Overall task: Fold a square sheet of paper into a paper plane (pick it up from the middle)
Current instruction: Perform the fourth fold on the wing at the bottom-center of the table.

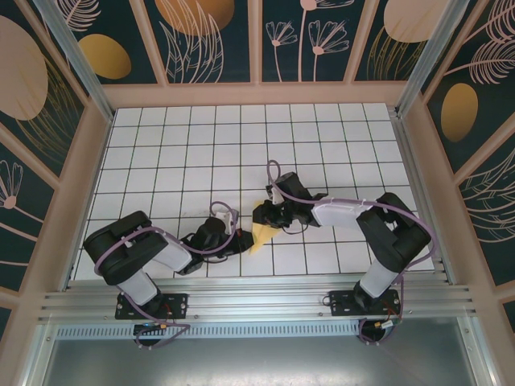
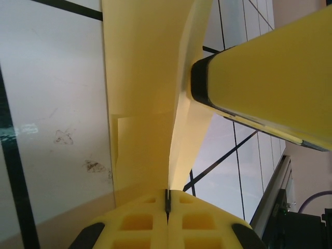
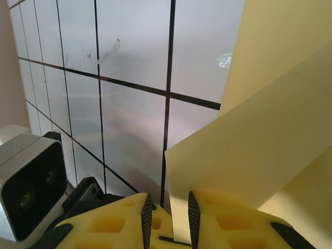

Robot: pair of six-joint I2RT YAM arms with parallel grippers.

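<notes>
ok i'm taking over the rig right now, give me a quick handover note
Left gripper: shut, pinching the paper.
Right gripper: jaws apart, with an edge of the paper in the gap but not clamped.
Paper: between the two grippers, near the front of the table, rising from the left gripper.
Done: it is already folded, with layers and a pointed end showing.
Left: probably the last creases to make a narrow dart. I cannot tell how many.

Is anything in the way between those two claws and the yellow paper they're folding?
Nothing visible is. The left claw is pinched shut on the folded yellow paper, and the right claw stands open with the paper's edge sitting in its gap.
</notes>
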